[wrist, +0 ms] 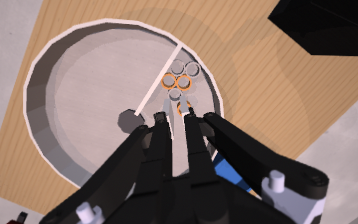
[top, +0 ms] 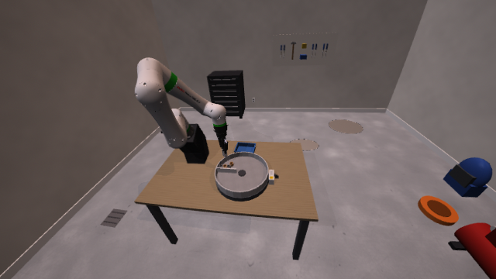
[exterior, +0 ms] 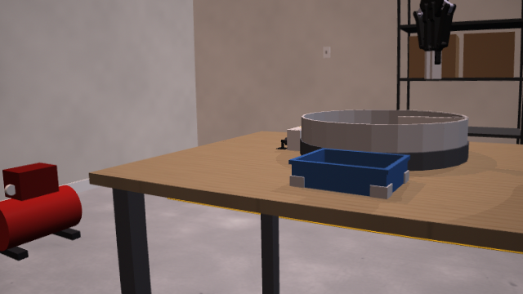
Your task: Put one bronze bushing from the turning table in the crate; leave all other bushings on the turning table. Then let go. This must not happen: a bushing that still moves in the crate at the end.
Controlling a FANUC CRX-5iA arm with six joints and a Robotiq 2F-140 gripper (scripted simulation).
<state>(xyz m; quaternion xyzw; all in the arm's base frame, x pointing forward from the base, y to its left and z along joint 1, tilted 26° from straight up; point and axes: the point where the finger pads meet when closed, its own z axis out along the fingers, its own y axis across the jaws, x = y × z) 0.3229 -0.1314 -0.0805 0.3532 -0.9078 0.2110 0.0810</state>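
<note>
The grey round turning table [top: 248, 195] [exterior: 368, 131] [wrist: 37, 115] stands on the wooden table. A cluster of small bushings [top: 229, 164] lies in it beside a white divider bar [wrist: 155, 87]. Two bronze bushings [wrist: 169, 80] [wrist: 184, 82] touch several grey ones [wrist: 192, 69]. A third bronze bushing shows partly behind a fingertip, down on the turning table. The blue crate [top: 245, 147] [exterior: 347, 173] [wrist: 227, 170] stands empty next to the turning table. My gripper [top: 224, 151] [exterior: 433, 74] [wrist: 176, 106] hangs well above the cluster, its fingers close together with nothing between them.
The arm's black pedestal [top: 195, 149] [wrist: 320, 25] stands at the table's back left. A small white box [top: 271, 175] [exterior: 293, 136] sits against the turning table's far side. A dark hub [top: 242, 173] [wrist: 127, 120] marks the turning table's centre.
</note>
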